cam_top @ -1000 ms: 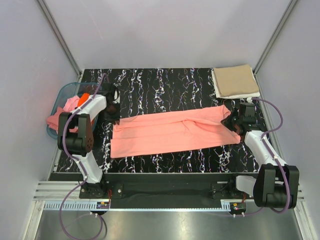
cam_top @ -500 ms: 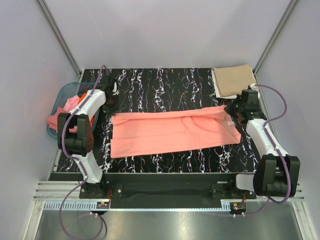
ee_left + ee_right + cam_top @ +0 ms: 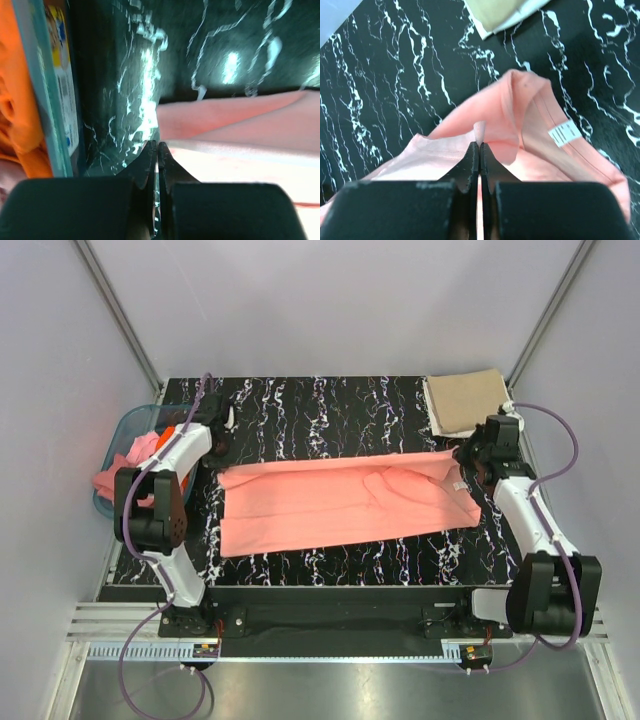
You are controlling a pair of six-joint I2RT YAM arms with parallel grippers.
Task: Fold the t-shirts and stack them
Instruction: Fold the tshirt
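Note:
A salmon-pink t-shirt [image 3: 340,505] lies stretched across the black marbled table [image 3: 330,410]. My left gripper [image 3: 220,452] is at its back left corner. In the left wrist view that gripper [image 3: 156,145] is shut, with the edge of the salmon-pink t-shirt [image 3: 240,115] pinched at its tips. My right gripper [image 3: 463,462] is at the shirt's back right end, by the collar. There it [image 3: 479,144] is shut on a raised fold of the pink fabric [image 3: 530,130], next to a white label [image 3: 565,133]. A folded tan t-shirt [image 3: 470,402] lies at the back right corner.
A translucent teal basket [image 3: 118,435] stands on the table's left end, holding an orange t-shirt [image 3: 168,432] and a pink one [image 3: 120,475] that hangs over its rim. Its wall [image 3: 50,100] is just left of my left fingers. Grey side walls close in both sides.
My left gripper has shut on the shirt's back left corner. Both grippers have moved toward the back, drawing the shirt's rear edge with them. The right stayed shut on its fold.

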